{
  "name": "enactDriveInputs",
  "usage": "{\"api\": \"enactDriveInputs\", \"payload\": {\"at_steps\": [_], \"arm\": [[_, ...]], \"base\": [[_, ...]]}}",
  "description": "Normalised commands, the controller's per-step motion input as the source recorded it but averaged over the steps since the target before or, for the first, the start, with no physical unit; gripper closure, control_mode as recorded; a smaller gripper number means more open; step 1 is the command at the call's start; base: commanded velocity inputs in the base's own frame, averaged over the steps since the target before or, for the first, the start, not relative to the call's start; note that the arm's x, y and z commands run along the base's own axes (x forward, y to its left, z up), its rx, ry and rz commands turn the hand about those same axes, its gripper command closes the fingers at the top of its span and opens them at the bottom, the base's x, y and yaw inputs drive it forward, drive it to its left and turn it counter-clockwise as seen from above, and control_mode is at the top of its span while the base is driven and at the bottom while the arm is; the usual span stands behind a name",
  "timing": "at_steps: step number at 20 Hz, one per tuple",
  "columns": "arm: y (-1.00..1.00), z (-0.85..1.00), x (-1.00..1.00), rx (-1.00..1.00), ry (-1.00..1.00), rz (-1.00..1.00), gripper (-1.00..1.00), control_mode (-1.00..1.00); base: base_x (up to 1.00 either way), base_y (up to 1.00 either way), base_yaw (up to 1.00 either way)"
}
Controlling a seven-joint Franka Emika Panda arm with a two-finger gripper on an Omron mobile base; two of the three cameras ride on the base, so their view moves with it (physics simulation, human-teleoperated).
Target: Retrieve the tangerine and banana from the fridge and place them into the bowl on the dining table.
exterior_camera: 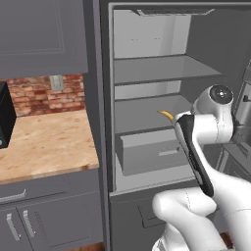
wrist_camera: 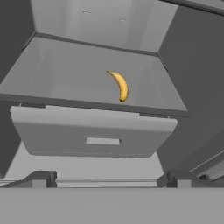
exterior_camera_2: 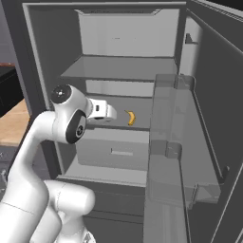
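Observation:
The fridge (exterior_camera: 104, 98) stands open in front of me. A small curved yellow banana (wrist_camera: 121, 86) lies on the pale shelf just above the drawer (wrist_camera: 94, 135), toward the right; it also appears as the banana (exterior_camera_2: 131, 117) and, partly behind my arm, the banana (exterior_camera: 166, 115). My gripper (wrist_camera: 107, 180) is open and holds nothing, its fingers spread wide at shelf height, short of the banana. My white hand (exterior_camera_2: 101, 110) sits a little left of the fruit at shelf height. The tangerine, the bowl and the dining table are out of view.
The open fridge door (exterior_camera_2: 166, 156) with its clear bins stands close on the right. One upper shelf is bare. Left of the fridge runs a wooden kitchen counter (exterior_camera: 44, 142) with grey drawers, a black appliance (exterior_camera: 5, 115) and a brick wall.

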Motion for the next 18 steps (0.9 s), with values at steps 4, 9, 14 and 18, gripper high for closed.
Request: {"api": "enactDriveInputs", "payload": {"at_steps": [4,9,14,18], "arm": [[-0.13,-0.19,0.38,0.03,0.0,0.0,-1.0,-1.0],[-0.13,-0.2,0.37,0.02,0.0,0.0,-1.0,-1.0],[-0.07,-0.2,0.37,0.0,0.0,0.0,-1.0,-1.0],[-0.07,-0.2,0.39,0.0,0.0,0.0,-1.0,-1.0]], "base": [[0.0,0.0,0.0],[0.0,0.0,0.0],[0.0,0.0,0.0],[0.0,0.0,0.0]]}}
